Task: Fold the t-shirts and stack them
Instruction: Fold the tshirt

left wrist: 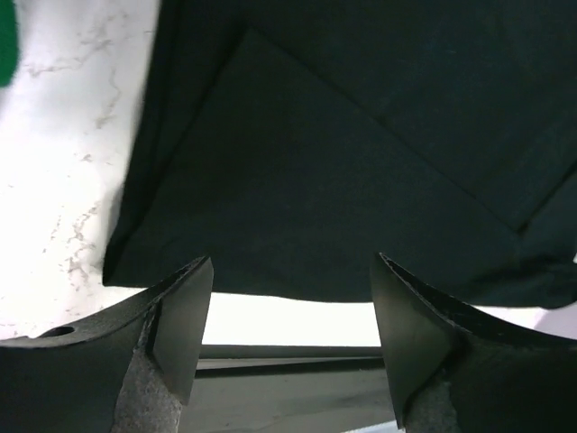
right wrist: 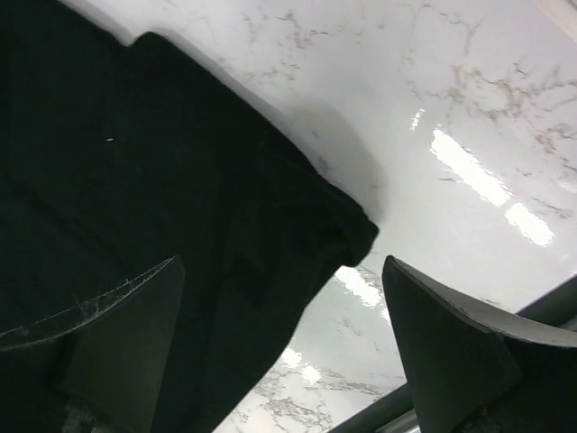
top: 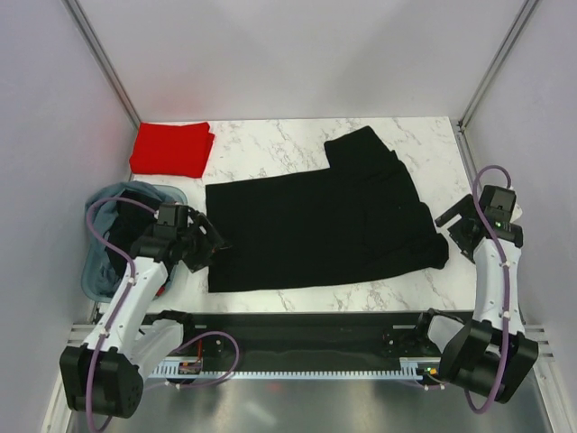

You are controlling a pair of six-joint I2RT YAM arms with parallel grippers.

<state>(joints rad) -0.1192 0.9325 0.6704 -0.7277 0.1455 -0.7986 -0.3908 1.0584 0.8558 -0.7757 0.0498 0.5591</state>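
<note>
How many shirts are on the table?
2: folded bright red cloth shirt, far-left corner; large black cloth shirt, spread mid-table. Grey-blue fabric tub may hide more.

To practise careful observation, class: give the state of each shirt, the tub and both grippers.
Black t-shirt: spread flat on the table, partly folded, unheld.
Red t-shirt: folded, far left corner.
Tub: upright, dark cloth inside.
Left gripper: open, empty, by the black t-shirt's near left corner.
Right gripper: open, empty, by its right edge.

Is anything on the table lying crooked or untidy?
Yes. The black t-shirt is folded unevenly: its right part juts past the far edge, and its near right corner is bunched. The red t-shirt lies neatly folded.
</note>
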